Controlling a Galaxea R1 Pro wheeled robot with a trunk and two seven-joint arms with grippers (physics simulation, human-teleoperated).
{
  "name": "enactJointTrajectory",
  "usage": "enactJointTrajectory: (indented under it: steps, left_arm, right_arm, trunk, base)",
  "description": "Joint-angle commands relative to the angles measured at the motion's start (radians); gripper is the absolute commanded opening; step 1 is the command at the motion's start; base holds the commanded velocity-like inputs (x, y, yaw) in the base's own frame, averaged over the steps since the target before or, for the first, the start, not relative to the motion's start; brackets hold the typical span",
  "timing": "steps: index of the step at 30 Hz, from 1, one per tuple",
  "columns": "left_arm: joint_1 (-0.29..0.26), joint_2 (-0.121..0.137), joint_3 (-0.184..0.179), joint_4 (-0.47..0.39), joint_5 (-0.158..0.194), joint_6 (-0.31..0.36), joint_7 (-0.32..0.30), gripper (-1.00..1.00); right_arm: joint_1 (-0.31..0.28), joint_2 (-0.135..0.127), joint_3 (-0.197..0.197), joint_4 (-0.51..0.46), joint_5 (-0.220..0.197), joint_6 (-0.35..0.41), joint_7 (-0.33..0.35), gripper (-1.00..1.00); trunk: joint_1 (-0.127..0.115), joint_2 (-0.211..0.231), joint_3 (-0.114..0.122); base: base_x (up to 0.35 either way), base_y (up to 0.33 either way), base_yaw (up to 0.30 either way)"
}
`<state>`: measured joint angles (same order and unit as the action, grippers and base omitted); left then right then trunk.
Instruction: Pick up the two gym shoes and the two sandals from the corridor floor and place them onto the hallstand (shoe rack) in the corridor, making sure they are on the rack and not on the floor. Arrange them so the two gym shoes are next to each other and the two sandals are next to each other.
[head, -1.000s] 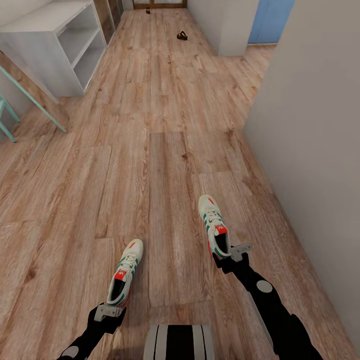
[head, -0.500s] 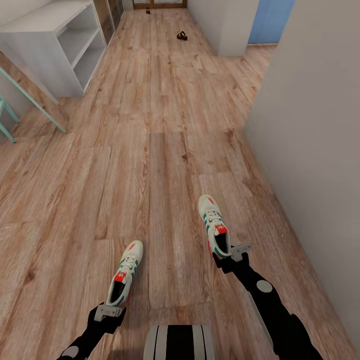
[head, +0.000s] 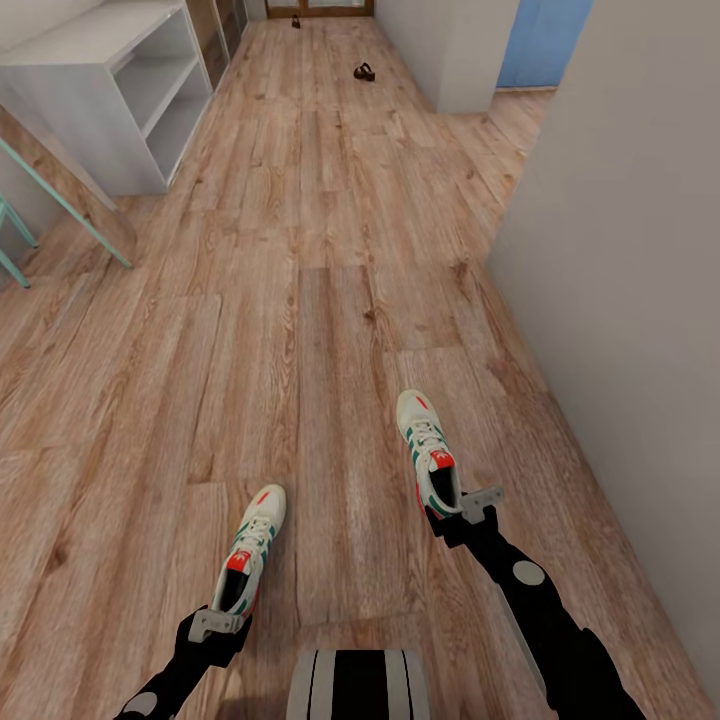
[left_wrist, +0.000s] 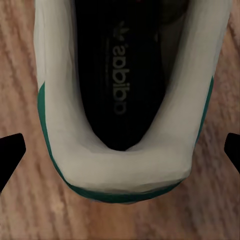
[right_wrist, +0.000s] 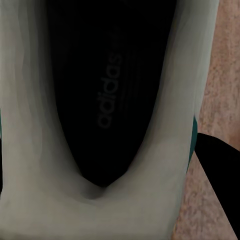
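two gym shoes (head: 250, 545) (head: 430, 452), l on floor (head: 330, 300) & r held up, l gripper (head: 218, 625) & r gripper (head: 470, 510) at heels

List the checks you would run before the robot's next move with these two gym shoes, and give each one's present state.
1. Heel of left gym shoe between the left gripper jaws: ok.
2. Those jaws shut on it: not ok, they stand open.
3. Heel of right gym shoe at the right gripper: ok.
4. Its jaws shut on the shoe: ok.
5. Sight of the hallstand ahead: ok.
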<state>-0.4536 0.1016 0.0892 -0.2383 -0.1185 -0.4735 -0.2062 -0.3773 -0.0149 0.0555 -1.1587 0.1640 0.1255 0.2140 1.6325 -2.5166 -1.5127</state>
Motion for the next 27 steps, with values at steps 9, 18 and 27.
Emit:
enactJointTrajectory:
  steps: [9,18,27]
  left_arm:
    - [0.0,0.0,0.009,0.001,-0.01,-0.004,-0.004,1.0]
    - [0.0,0.0,0.009,0.001,-0.01,-0.004,-0.004,1.0]
    - [0.0,0.0,0.009,0.001,-0.01,-0.005,-0.004,1.0]
  right_arm:
    - [0.0,0.0,0.001,-0.001,0.009,0.005,0.002,-1.0]
    - [0.0,0.0,0.001,-0.001,0.009,0.005,0.002,-1.0]
    - [0.0,0.0,0.001,0.0,0.009,0.005,0.002,-1.0]
  trunk:
    - [0.0,0.0,-0.001]
    - [0.0,0.0,-0.001]
    - [0.0,0.0,-0.001]
  base:
    - [0.007,0.0,0.0]
    - [0.029,0.0,0.0]
    - [0.041,0.0,0.0]
